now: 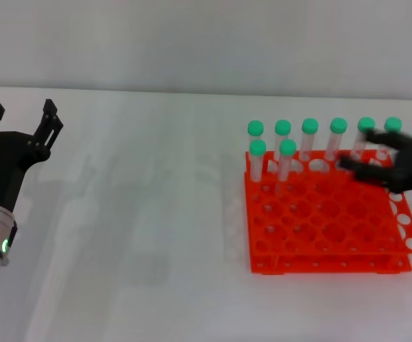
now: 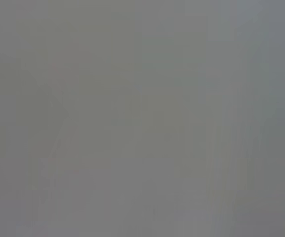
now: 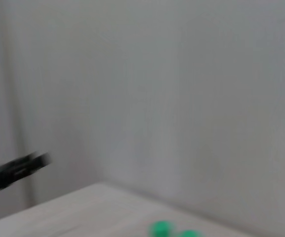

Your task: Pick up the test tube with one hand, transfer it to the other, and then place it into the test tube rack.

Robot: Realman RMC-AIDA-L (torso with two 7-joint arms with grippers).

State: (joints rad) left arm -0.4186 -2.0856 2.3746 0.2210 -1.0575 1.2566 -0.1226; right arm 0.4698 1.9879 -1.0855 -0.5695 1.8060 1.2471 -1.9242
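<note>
Head view, left gripper (image 1: pixel 21 121) jaws apart at table's left edge, right gripper (image 1: pixel 395 169) jaws unclear over rack (image 1: pixel 327 231).

Orange test tube rack (image 1: pixel 331 221) sits right on the white table (image 1: pixel 142 214) — eight green-capped tubes (image 1: pixel 309 139) upright in its far rows. Right gripper (image 1: pixel 391 167) blurred over the rack's far right corner. Left gripper (image 1: pixel 21 125) far left — fingers spread, nothing held.
</note>
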